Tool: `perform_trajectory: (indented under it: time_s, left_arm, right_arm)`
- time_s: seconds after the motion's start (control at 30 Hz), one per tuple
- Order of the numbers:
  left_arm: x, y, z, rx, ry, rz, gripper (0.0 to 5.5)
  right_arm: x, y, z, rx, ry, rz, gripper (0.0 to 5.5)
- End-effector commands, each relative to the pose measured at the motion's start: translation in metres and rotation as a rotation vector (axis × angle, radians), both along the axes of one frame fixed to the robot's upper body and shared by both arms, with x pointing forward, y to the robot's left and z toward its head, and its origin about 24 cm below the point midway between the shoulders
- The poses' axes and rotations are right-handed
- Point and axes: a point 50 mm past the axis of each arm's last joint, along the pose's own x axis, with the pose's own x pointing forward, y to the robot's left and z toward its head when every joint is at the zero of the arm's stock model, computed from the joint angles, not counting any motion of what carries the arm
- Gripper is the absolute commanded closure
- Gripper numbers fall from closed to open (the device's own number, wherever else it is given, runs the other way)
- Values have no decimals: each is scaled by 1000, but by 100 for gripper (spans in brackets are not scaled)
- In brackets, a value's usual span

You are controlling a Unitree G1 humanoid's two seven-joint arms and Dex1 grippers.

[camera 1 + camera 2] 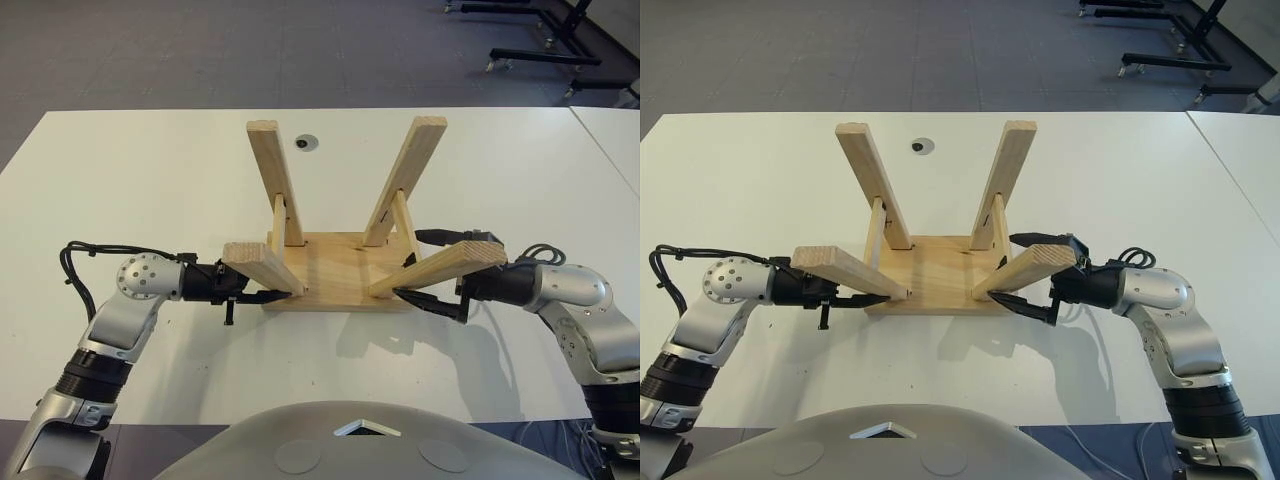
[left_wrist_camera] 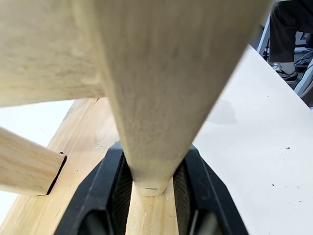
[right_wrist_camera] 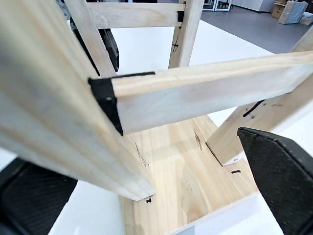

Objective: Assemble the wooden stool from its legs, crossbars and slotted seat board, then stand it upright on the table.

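Currently stool (image 1: 335, 272) sits inverted mid-worktop (image 1: 150, 180), seat down. Left gripper (image 1: 270, 291) at its 8 o'clock, fingers clamped on near-left leg (image 1: 258, 265). Right gripper (image 1: 406, 266) at 4 o'clock, fingers apart. Stiff, light wood (joints possibly loose); best gripped by the seat edges.

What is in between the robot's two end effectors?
The upside-down wooden stool, legs pointing up, resting on the table; both eye views show it.

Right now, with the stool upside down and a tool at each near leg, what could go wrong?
The left tool grips the near left leg, while the right tool stands open around the near right leg: a lift might tilt or twist the stool.
Turning it over by those legs may lever them out of the seat board.
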Motion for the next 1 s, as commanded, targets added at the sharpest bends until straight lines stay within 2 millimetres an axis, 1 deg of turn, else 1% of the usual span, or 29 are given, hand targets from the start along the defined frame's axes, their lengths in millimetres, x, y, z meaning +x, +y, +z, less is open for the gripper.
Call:
perform_trajectory:
  time_s: [0.03,0.07,0.2,0.3,0.5,0.63,0.83,0.93,1.0]
  left_arm:
    - [1,0,2,4,-5,3,448]
    - [2,-1,2,3,-4,2,448]
    - [1,-3,1,3,-4,-5,448]
    - [0,-4,2,4,-3,-13,448]
    - [-4,-1,2,11,3,-10,448]
    - [-3,-1,3,10,1,-9,448]
    - [0,-3,3,8,-3,-16,448]
    - [4,-3,4,7,-7,-19,448]
    - [8,-4,10,-25,-18,-21,448]
  right_arm:
    - [-4,10,-9,-8,35,51,10]
    - [-5,12,-12,0,48,61,10]
    - [-6,16,-22,11,86,88,72]
    - [-10,14,-27,3,106,96,123]
    - [-11,9,-26,-4,107,98,221]
    - [-9,11,-23,27,96,102,295]
    - [-9,14,-25,30,89,117,399]
    - [-8,15,-26,37,78,117,413]
    - [-6,15,-24,61,51,109,415]
